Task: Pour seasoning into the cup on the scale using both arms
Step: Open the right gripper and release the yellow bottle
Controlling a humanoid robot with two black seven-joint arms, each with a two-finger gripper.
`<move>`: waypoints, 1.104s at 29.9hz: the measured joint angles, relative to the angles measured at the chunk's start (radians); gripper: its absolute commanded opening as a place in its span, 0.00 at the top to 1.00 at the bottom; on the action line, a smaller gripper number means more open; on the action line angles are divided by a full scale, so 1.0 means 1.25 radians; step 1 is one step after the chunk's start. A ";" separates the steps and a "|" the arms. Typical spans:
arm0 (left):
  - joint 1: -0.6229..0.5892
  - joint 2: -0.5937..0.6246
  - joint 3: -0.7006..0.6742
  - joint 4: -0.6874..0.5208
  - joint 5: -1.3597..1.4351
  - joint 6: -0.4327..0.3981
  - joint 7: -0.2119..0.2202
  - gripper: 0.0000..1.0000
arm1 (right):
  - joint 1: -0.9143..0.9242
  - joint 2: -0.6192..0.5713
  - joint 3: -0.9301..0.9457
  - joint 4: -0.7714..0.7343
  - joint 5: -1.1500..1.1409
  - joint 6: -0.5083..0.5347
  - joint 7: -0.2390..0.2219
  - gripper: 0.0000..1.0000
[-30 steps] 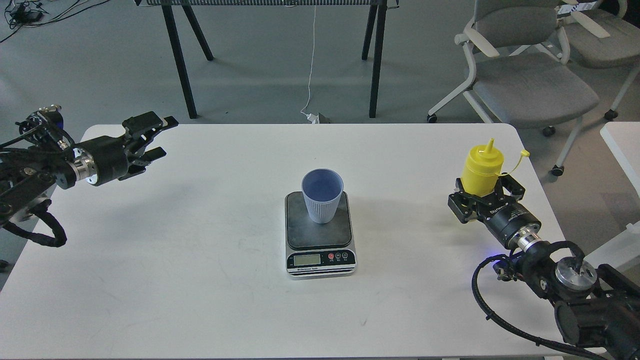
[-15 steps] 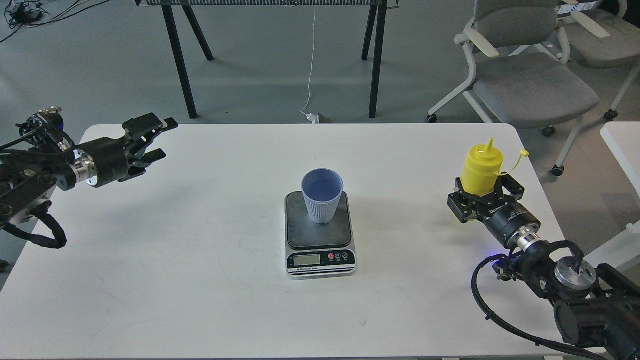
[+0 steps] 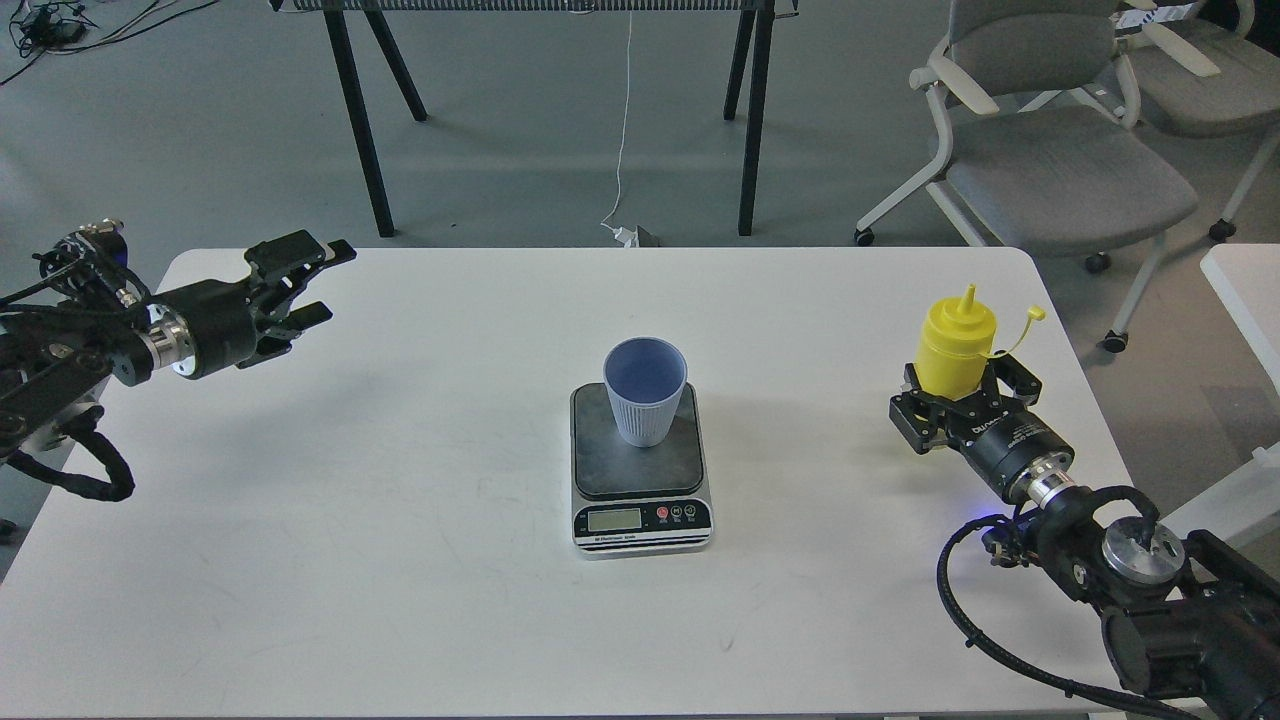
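Note:
The light blue ribbed cup (image 3: 645, 392) stands upright on the dark platform of the scale (image 3: 638, 472) at the table's middle. The yellow seasoning bottle (image 3: 955, 350) stands upright near the right edge, nozzle up, its small tethered cap hanging off to the right. My right gripper (image 3: 960, 388) is shut around the bottle's lower body, well right of the cup. My left gripper (image 3: 322, 282) is open and empty, held over the far left of the table, well away from the cup.
The white table (image 3: 400, 500) carries only the scale, cup and bottle. Grey office chairs (image 3: 1050, 160) stand behind its right corner, black table legs (image 3: 360, 130) behind. A second white table edge (image 3: 1245, 290) lies to the far right.
My right gripper has shifted slightly left with the bottle, which now stands more upright. My left arm has sunk a little.

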 measured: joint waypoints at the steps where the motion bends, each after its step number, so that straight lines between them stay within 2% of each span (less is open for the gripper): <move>1: 0.000 0.001 0.000 0.000 0.000 0.000 0.000 0.01 | -0.002 0.002 0.000 0.000 -0.002 0.000 0.000 0.59; 4: 0.001 0.002 0.000 0.000 0.000 0.000 0.000 0.01 | -0.004 0.004 0.000 -0.001 -0.003 0.000 0.001 0.57; 13: 0.001 0.000 0.000 0.000 0.000 0.000 0.000 0.01 | -0.006 0.005 0.000 -0.001 -0.004 0.000 0.001 0.38; 19: 0.001 -0.003 0.000 0.000 0.000 0.000 0.000 0.01 | -0.007 0.004 0.000 -0.001 -0.004 0.000 0.001 0.34; 21: 0.001 -0.003 0.000 0.000 0.000 0.000 0.000 0.01 | -0.007 0.004 0.000 -0.001 -0.004 0.000 0.001 0.30; 26: 0.001 -0.003 0.001 0.000 0.000 0.000 0.000 0.01 | -0.007 0.004 0.000 -0.001 -0.011 0.000 0.001 0.29; 33: 0.001 -0.003 0.002 0.000 0.000 0.000 0.000 0.01 | -0.007 0.004 0.002 0.005 -0.016 0.000 0.001 0.03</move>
